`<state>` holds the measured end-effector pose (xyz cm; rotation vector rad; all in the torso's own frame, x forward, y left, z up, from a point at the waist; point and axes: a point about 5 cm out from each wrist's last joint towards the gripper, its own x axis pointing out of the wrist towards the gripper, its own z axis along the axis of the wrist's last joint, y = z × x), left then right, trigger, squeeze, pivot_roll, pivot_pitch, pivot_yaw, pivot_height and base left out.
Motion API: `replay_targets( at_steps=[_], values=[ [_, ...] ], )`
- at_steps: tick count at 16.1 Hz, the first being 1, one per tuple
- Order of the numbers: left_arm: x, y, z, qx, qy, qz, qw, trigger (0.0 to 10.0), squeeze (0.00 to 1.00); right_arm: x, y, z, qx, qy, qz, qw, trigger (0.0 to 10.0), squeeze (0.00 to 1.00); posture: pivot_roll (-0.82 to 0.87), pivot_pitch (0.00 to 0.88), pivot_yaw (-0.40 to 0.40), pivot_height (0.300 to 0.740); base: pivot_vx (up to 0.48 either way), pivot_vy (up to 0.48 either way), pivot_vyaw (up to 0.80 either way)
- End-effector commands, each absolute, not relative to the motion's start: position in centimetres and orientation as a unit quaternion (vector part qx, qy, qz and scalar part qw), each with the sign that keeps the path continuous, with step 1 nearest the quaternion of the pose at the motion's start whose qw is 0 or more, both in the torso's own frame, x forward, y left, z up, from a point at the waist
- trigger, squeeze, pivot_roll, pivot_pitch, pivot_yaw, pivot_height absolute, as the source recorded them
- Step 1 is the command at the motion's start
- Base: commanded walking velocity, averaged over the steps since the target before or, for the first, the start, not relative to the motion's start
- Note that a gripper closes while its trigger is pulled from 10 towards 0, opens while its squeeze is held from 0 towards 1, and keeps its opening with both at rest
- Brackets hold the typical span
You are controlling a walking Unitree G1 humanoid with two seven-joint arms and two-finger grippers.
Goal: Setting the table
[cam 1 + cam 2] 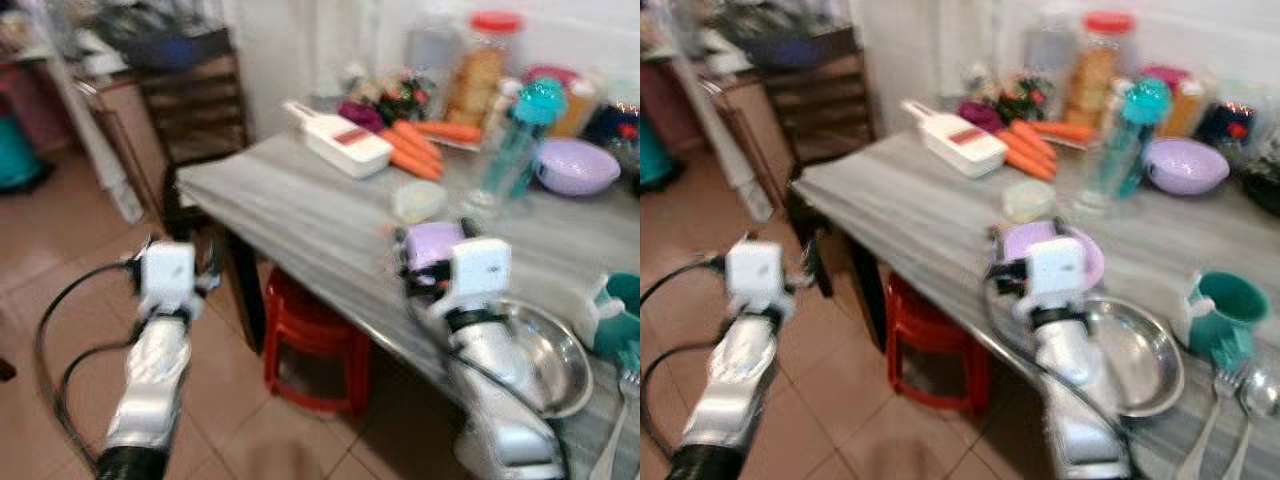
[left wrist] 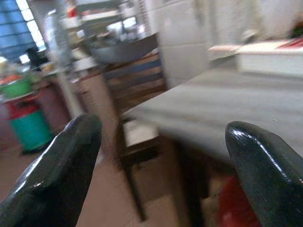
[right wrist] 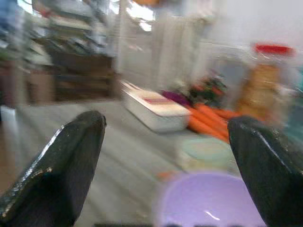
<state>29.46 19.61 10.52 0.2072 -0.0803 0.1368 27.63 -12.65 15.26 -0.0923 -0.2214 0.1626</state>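
Note:
My right gripper [image 3: 165,124] is open and hangs low over the grey table [image 1: 300,215], near its front edge. A small lilac bowl [image 3: 208,203] lies just below and between its fingers; I cannot tell whether they touch it. The same lilac bowl [image 1: 1023,238] shows beside a steel bowl [image 1: 1140,355]. A teal cup [image 1: 1230,310], a fork [image 1: 1212,408] and a spoon [image 1: 1260,390] lie at the right. My left gripper [image 2: 163,127] is open and holds nothing, out over the floor, left of the table's corner.
Further back on the table are a white slicer box [image 1: 345,140], carrots [image 1: 415,145], a teal bottle [image 1: 520,135], a larger lilac bowl [image 1: 577,165] and jars. A red stool [image 1: 315,345] stands under the table and a dark chair [image 1: 195,110] at its far corner.

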Motion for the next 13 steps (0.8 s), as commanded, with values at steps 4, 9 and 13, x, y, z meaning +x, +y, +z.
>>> replay_targets(
  at_steps=[4, 9, 13],
  values=[
    [29.64, 19.48, 10.93, 0.106, -0.049, 0.078, 0.990, 10.0, 0.00, 27.88, -12.60, 15.43, -0.048, -0.114, 0.087, 0.989, 10.0, 0.00, -0.05, 0.000, 0.006, 0.740, 0.000, 0.000, 0.80],
    [29.75, 19.39, 10.91, 0.110, -0.047, 0.082, 0.989, 10.0, 0.00, 27.86, -12.50, 15.35, -0.044, -0.114, 0.089, 0.989, 10.0, 0.00, -0.05, 0.000, 0.011, 0.740, 0.000, 0.000, 0.80],
    [29.78, 19.40, 10.84, 0.113, -0.044, 0.084, 0.989, 10.0, 0.00, 27.84, -12.35, 15.22, -0.041, -0.112, 0.090, 0.989, 10.0, 0.00, -0.05, 0.000, 0.015, 0.740, 0.000, 0.000, 0.80]
  ],
)
